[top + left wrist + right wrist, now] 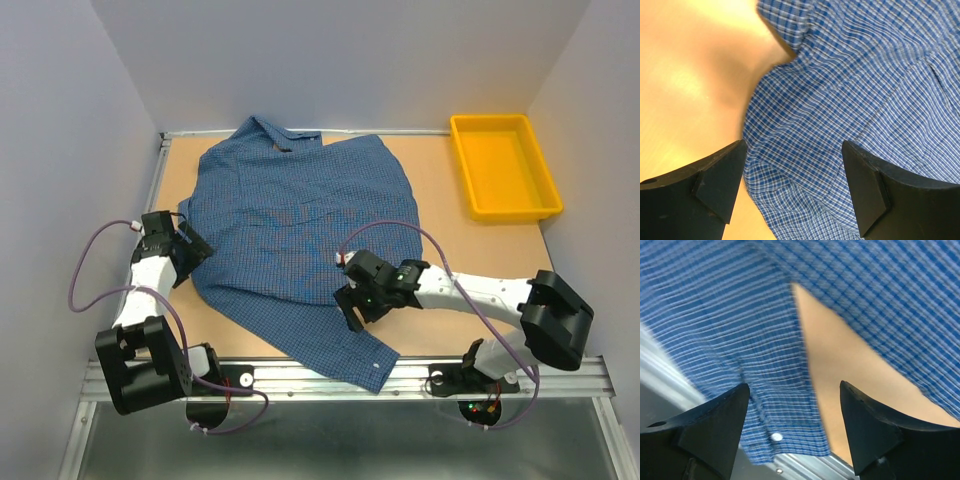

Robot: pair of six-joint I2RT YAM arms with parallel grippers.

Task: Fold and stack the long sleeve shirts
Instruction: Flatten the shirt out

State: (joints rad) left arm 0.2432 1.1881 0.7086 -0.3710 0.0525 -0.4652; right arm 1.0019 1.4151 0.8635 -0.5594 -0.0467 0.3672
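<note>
Nearest me, a cuff (771, 440) with a small white button (776, 437) hangs over the metal rail (300, 380) at the table's edge, just below and between the tips of the right gripper (793, 390). Its two black wedge-shaped fingers (715, 415) stand wide apart and hold nothing. Under them the sleeve runs on one side and a strip of bare tan table (440, 200) shows on the other. The left gripper (794, 145) is also spread wide and empty, and the rumpled side edge of the blue shirt (290, 220) lies between its fingers, with bare wood off to one side. Beyond both sets of fingers the shirt lies mostly flat across the middle of the table, its collar (280, 135) at the left edge. Far off past the right fingers sits a yellow plastic bin (515, 212), hard and smooth-walled. The cloth is a fine dark-and-light check, thin and woven, creased where it bunches. I'd say it is light and limp and will sag and slide on the smooth wood rather than keep a shape. The doubled, stitched parts look like the surest places to pinch: cuff, hem and shoulder seam.
</note>
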